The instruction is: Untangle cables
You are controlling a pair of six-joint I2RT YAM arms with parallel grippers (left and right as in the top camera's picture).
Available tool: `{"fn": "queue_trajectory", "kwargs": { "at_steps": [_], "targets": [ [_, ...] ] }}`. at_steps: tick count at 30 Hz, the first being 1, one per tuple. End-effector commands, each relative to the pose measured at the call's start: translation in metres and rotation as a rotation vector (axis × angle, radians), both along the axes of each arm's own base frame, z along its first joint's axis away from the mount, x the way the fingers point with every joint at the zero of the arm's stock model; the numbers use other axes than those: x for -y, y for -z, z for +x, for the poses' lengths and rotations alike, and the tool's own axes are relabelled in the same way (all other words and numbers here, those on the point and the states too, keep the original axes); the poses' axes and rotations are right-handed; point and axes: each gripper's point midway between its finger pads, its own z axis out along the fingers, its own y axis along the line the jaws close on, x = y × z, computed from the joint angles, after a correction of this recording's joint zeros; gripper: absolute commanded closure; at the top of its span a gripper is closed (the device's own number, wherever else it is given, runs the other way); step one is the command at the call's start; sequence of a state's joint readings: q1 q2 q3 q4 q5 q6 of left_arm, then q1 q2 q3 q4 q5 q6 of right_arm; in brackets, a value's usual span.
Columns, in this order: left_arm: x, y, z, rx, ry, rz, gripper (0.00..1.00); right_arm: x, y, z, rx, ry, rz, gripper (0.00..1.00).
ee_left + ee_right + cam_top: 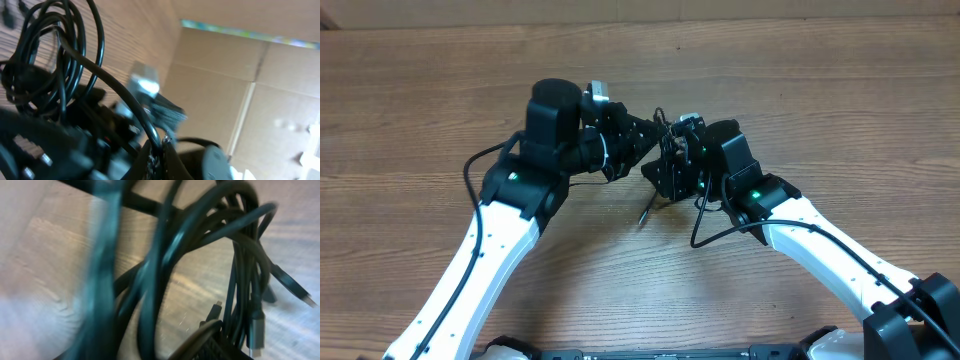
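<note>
My left pincer (pixel 646 152) clamped on strand of cables (pixel 162 265). Right pincer (pixel 668 165) crowded by blurred loops, can't tell grip. Wooden desk (pixel 820 90) beneath, cardboard wall (pixel 225 75) beyond.

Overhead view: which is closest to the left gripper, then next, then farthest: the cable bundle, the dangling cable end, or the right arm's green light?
1. cable bundle, at the tips of the left gripper, centre.
2. dangling cable end, just below the bundle.
3. green light, off to the right, on the right arm.
</note>
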State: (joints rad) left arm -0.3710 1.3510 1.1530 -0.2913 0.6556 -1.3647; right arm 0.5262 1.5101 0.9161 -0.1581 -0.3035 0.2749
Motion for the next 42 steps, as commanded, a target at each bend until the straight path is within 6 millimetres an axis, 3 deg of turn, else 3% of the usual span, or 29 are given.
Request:
{"fn": "queue_trajectory", "kwargs": {
  "at_steps": [1,2,4,8,10,11,15,19,23,26,29,33,36,37,40,42],
  "targets": [
    [-0.003,-0.054,-0.016,0.091,0.015,-0.092,0.96,0.01,-0.003,0.016,0.114,0.037,-0.088,0.67],
    [-0.004,-0.06,-0.017,0.115,0.01,-0.098,0.96,0.013,-0.003,0.019,0.123,0.056,-0.1,0.82],
    [-0.012,-0.069,-0.016,0.147,-0.03,-0.096,0.96,0.017,-0.002,0.02,0.124,0.075,-0.118,0.9],
    [-0.043,-0.091,-0.006,0.237,-0.13,-0.097,0.96,0.029,0.016,0.014,0.065,0.098,-0.186,0.89],
    [-0.062,-0.101,0.0,0.284,-0.175,-0.096,0.96,0.043,0.029,0.009,0.009,0.152,-0.24,0.85],
    [-0.082,-0.108,0.002,0.3,-0.21,-0.101,0.96,0.057,0.039,0.005,-0.034,0.192,-0.292,0.83],
    [-0.114,-0.117,0.003,0.323,-0.246,-0.113,0.96,0.092,0.05,0.006,-0.086,0.318,-0.383,0.83],
    [-0.136,-0.12,0.001,0.341,-0.247,-0.114,0.96,0.136,0.055,0.014,-0.154,0.516,-0.392,0.83],
    [-0.143,-0.12,0.0,0.358,-0.239,-0.105,0.96,0.161,0.057,0.019,-0.209,0.624,-0.35,0.8],
    [-0.143,-0.117,0.0,0.389,-0.227,-0.068,0.96,0.157,0.058,0.018,-0.249,0.587,-0.29,0.8],
    [-0.146,-0.101,0.001,0.387,-0.229,0.003,0.96,0.129,0.056,0.011,-0.259,0.398,-0.223,0.82],
    [-0.155,-0.071,0.004,0.329,-0.258,0.112,0.94,0.077,0.027,-0.003,-0.216,0.082,-0.04,0.91],
    [-0.159,-0.043,0.004,0.246,-0.276,0.192,0.9,0.064,0.006,-0.001,-0.159,0.018,0.031,0.91],
    [-0.159,-0.034,0.004,0.216,-0.279,0.215,0.88,0.064,0.001,0.001,-0.141,0.019,0.037,0.89],
    [-0.155,-0.01,0.006,0.164,-0.268,0.298,0.84,0.069,-0.002,0.013,-0.088,0.05,0.017,0.69],
    [-0.147,0.005,0.011,0.162,-0.238,0.362,0.7,0.078,0.012,0.018,-0.04,0.047,-0.096,0.63]
  ]
}}
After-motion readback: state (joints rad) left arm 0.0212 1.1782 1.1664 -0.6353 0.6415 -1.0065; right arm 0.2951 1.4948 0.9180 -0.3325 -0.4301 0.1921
